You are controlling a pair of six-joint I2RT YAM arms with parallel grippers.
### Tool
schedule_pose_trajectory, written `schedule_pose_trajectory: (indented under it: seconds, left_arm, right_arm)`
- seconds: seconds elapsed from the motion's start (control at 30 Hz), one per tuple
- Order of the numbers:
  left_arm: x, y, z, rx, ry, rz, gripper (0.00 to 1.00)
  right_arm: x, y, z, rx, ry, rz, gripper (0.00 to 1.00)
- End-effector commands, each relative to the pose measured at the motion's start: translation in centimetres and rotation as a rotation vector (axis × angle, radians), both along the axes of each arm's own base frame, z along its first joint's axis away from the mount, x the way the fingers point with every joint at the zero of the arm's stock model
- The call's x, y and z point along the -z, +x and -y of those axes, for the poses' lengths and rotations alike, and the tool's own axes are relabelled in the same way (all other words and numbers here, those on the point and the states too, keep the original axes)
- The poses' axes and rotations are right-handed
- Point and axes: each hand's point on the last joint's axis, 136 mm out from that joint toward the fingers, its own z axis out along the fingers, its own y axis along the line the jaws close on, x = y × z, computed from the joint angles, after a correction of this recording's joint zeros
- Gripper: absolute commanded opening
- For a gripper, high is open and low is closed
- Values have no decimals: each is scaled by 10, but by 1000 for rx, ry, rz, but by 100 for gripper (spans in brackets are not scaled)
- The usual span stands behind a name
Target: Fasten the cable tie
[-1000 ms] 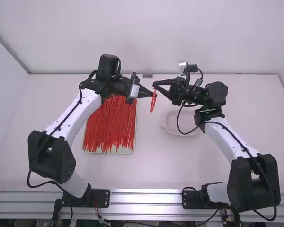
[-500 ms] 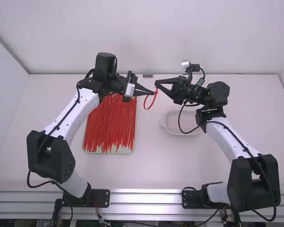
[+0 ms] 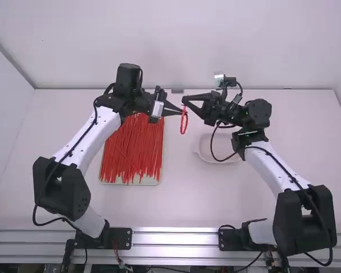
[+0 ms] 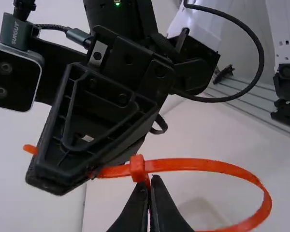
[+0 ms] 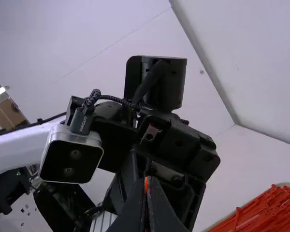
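White table (image 3: 227,193), cable tie (image 3: 184,120) between left claw (image 3: 178,113), right claw (image 3: 186,102)

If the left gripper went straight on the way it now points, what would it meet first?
Probably the right gripper, facing it just beyond the red cable tie both hold; depth is unclear.

The tie (image 4: 203,165) is smooth, faintly glossy plastic. The right end effector (image 3: 185,102) is ribbed, matt black plastic. The desk (image 3: 216,187) below it looks smooth and matt.
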Motion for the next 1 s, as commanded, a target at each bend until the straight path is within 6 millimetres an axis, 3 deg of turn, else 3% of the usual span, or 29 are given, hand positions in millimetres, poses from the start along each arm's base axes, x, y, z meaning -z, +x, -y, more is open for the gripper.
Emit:
schedule_pose_trajectory:
  seconds: [0.0,0.97]
  left_arm:
    - [-6,-16,4,80,-37,-8,2]
    - [-7,-19,5,95,-45,-11,4]
  right_arm:
    - [-14,7,5,43,21,35,0]
    - [-15,7,5,42,22,33,0]
